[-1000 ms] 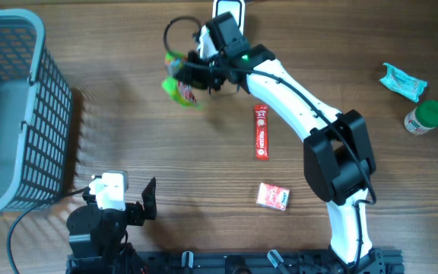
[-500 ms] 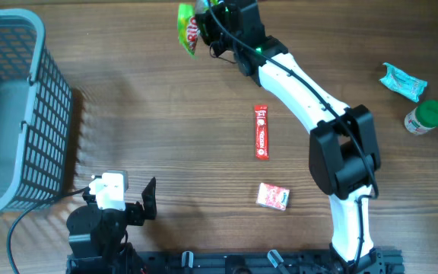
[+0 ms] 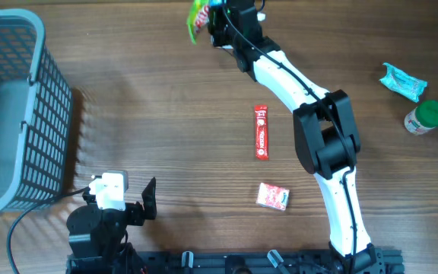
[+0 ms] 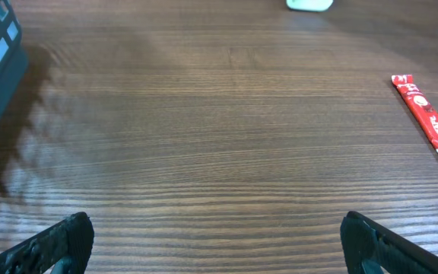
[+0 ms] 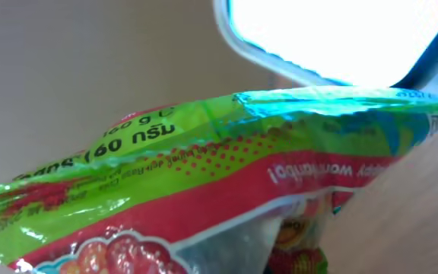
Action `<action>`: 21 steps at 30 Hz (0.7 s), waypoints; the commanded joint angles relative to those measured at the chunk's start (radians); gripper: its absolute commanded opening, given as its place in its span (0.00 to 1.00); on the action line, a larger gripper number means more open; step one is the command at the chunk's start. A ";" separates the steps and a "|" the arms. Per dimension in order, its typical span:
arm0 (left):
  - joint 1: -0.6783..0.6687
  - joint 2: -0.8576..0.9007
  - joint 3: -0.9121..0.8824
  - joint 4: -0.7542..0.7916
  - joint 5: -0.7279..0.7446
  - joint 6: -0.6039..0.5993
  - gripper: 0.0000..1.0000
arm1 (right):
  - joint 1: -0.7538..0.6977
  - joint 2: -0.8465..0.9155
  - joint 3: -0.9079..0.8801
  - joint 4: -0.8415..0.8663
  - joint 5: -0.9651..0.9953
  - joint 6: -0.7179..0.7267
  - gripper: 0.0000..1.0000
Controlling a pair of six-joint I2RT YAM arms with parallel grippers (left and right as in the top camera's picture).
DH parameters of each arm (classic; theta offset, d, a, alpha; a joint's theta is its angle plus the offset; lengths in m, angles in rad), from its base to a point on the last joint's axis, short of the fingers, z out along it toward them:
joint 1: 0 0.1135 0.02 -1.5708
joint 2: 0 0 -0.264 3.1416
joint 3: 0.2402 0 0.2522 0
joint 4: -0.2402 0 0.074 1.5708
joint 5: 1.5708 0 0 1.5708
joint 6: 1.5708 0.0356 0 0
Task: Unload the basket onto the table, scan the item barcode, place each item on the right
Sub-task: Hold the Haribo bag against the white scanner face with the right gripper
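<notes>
Bag of sweets [image 3: 197, 17], green and red, is held in the air over the far edge of the table [image 3: 166, 152]. The right gripper [image 3: 216, 23] is pinched tight on it. In the right wrist view the bag fills most of the picture, and a bright white shape [image 5: 333, 38], likely the scanner, shows just behind it.

I cannot find the barcode on the side that shows. To do this step well, the arm should turn the bag slowly until the barcode faces the white window. It should hold the crinkly bag flat and steady there, and not squeeze harder.

The left gripper [image 4: 215, 247] rests low near the front with its fingers spread wide, holding nothing. A red stick pack [image 3: 261, 132] and a small red box [image 3: 272, 196] lie in the middle of the table.

1 second ago the bag hung lower, over the wood. Half a second ago it was nearly at the far edge. Now it is a bit further right, and the arm reaches out more. Nothing else has moved.
</notes>
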 commanded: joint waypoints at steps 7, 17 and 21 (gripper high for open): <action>-0.005 -0.009 -0.007 0.002 -0.002 0.011 1.00 | -0.034 0.025 0.048 0.022 -0.030 0.157 0.05; -0.005 -0.009 -0.007 0.002 -0.002 0.011 1.00 | -0.092 0.053 0.048 0.064 -0.059 0.156 0.05; -0.005 -0.009 -0.007 0.002 -0.002 0.011 1.00 | -0.095 0.108 0.050 0.177 -0.119 0.156 0.05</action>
